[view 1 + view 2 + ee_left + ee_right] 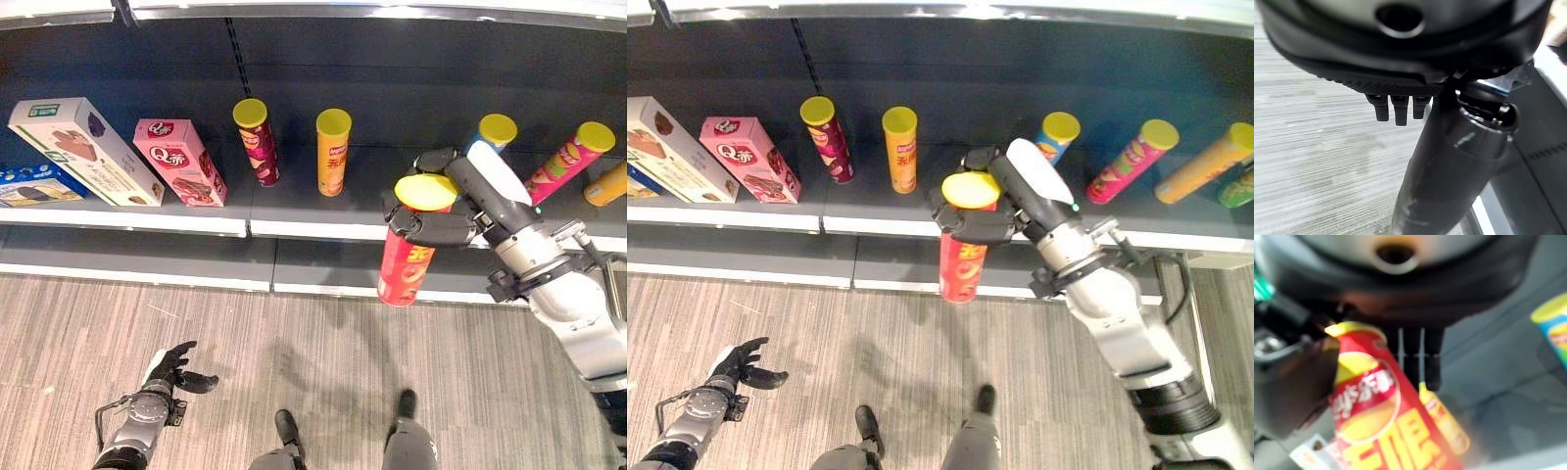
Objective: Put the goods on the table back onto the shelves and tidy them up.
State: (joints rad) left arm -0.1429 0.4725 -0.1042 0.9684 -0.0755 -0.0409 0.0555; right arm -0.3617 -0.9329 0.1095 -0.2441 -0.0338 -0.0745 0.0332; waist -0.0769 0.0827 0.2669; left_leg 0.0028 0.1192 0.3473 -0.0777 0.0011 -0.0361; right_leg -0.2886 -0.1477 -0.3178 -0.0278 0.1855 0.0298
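I see the red can with its yellow lid at frame centre-right, upright, slightly tilted. It hangs in front of the shelf edge, gripped near its top.

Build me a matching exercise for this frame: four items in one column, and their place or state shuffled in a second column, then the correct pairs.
Column one:
1. red can
2. pink box
3. left robot hand
4. blue can

Column two:
A. low over the floor, holding nothing
B. on the shelf, behind the right robot hand
C. gripped near its yellow lid, in front of the shelf
D. on the shelf, left of the maroon can

Pairs: 1-C, 2-D, 3-A, 4-B
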